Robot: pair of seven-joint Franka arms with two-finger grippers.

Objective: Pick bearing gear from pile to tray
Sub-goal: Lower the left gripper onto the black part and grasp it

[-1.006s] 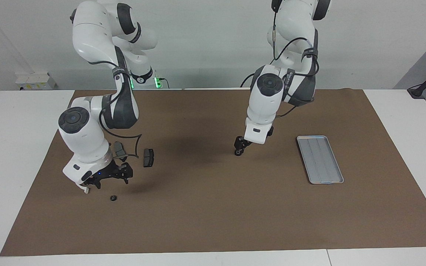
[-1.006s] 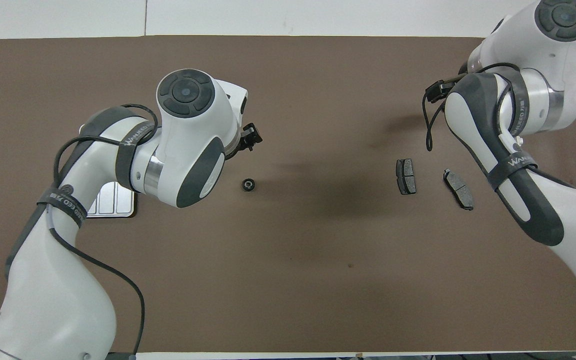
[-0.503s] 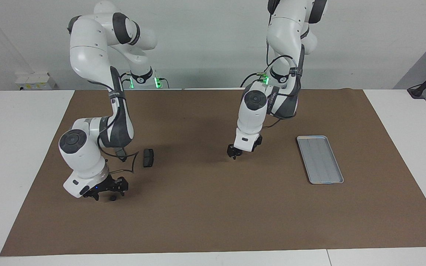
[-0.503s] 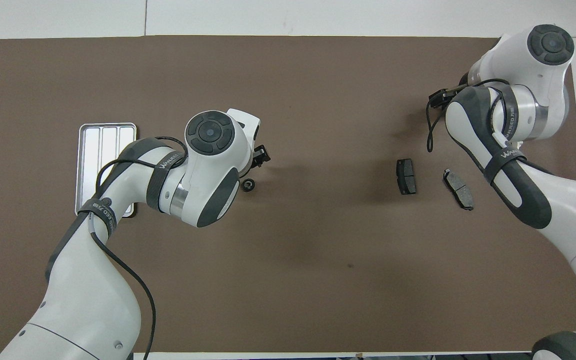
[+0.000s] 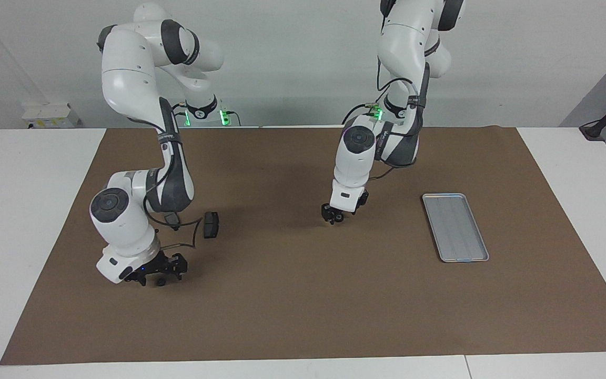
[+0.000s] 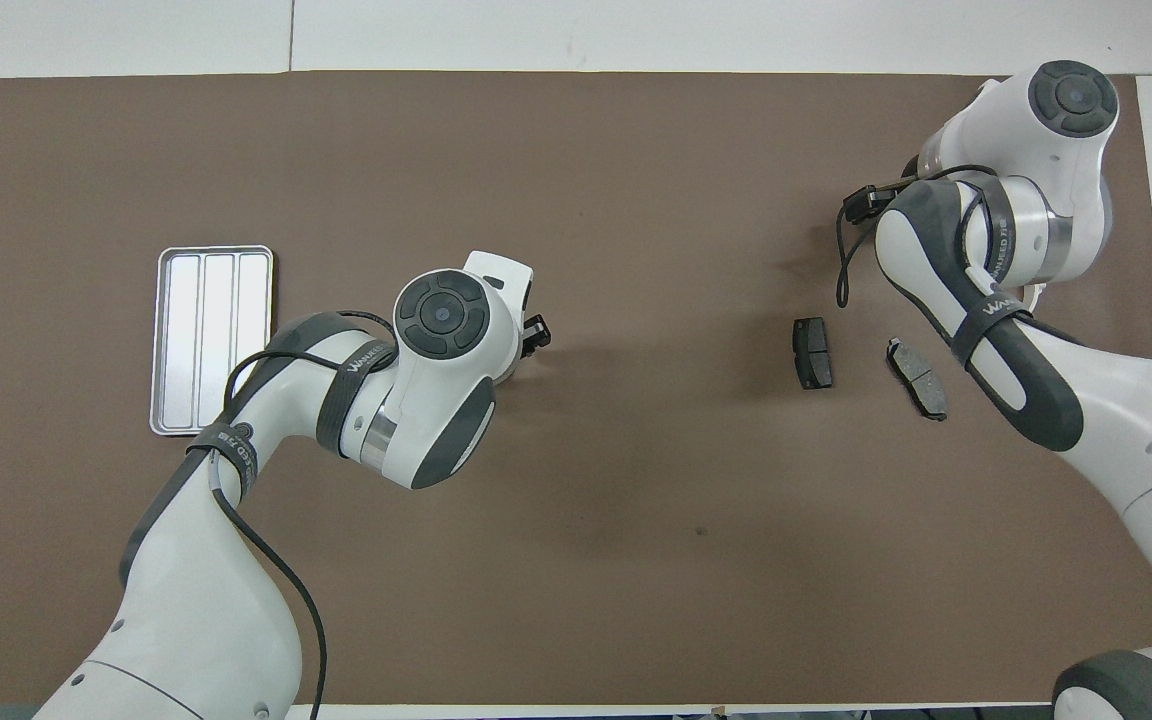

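both brake pads beside right arm, both grippers' jaws indistinct

Robot lab: two arms (image 5: 140, 121) over brown-matted table (image 5: 303, 316).

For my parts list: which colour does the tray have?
Silver-grey metal; the tray shows best in the overhead view.

White arms, dark grey joints, black cables
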